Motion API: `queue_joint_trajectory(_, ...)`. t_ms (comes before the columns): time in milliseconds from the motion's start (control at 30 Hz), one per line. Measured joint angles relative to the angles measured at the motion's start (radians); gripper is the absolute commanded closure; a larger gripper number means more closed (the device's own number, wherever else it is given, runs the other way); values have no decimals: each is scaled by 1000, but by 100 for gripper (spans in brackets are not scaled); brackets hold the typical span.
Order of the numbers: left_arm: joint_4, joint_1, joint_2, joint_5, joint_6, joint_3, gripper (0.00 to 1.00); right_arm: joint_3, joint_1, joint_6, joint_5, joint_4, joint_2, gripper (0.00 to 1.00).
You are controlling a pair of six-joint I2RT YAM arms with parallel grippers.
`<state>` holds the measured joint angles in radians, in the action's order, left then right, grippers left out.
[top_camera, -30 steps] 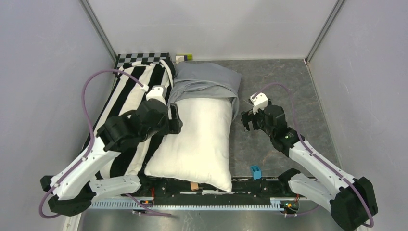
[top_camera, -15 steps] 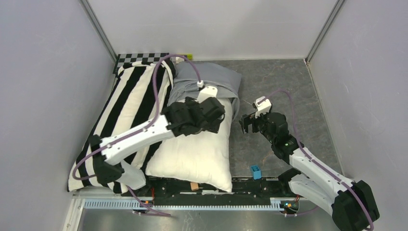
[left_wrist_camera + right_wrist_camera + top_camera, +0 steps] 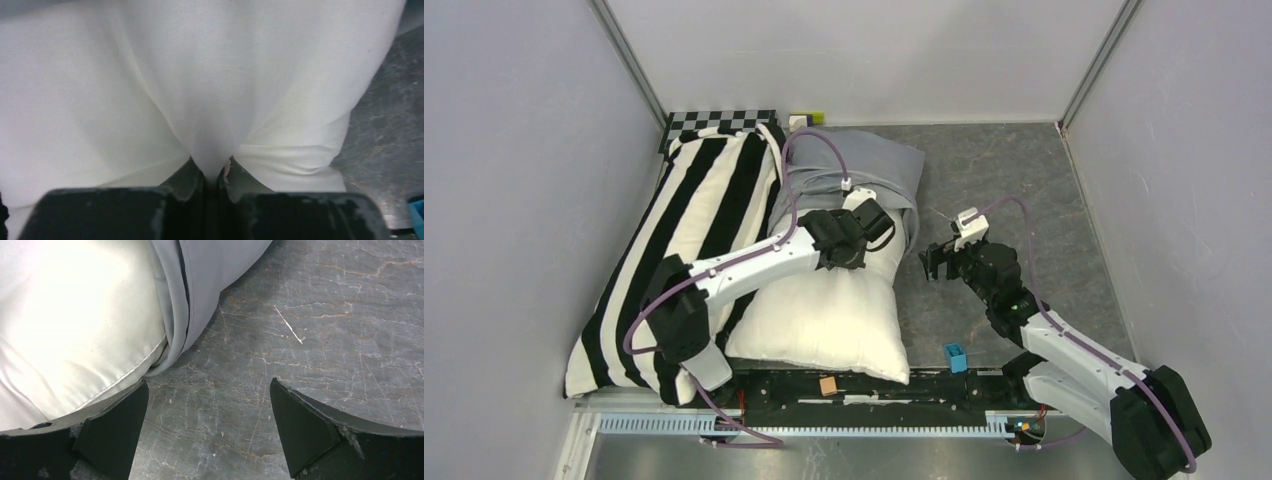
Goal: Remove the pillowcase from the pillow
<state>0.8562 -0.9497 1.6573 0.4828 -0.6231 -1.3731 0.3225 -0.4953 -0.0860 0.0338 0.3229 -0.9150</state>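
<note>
Pillowcase and pillow lie on a dark marbled table walled by pale panels. A long black-and-white striped pillow runs along the table's left side, its right edge pressed against the white pillow. The white pillow sits at the middle, lengthwise from the near edge toward the far wall. Most of it is bare. Only its far end is covered by the light blue-grey pillowcase, which is bunched in wrinkled folds there, with one hem hanging down the pillow's right side to the table.

The left arm reaches across the striped pillow to the white one, just short of the pillowcase's edge. Its left gripper is clenched on a raised fold of the pillow's white fabric, the cloth drawn up into a ridge between the fingers.

The right gripper stands spread wide with nothing between its fingers. It hangs above bare table just beside the pillowcase's hanging hem and the pillow's right side.

A checkerboard card lies at the far left corner. A small blue block stands at the near edge, right of the pillow.
</note>
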Motion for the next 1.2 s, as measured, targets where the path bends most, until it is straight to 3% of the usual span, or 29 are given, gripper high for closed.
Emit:
queue_joint_trajectory(200,-26,3,-90,-34,8,22,98,-8,-18,-21,1,90,-53,2)
queue_joint_trajectory(467,29,45,-198,-124,20,-4,98,-11,-130,-51,73,211,-126,2)
queue_joint_trajectory(733,97,63,-297,-243,19,-38,98,74,-165,-48,218,246,-323,2)
queue_joint_trajectory(967,168,71,-397,-323,20,-60,98,301,-154,11,346,248,-520,2)
queue_joint_trajectory(1200,196,77,-562,-402,19,-14,98,564,45,-49,269,212,-724,2)
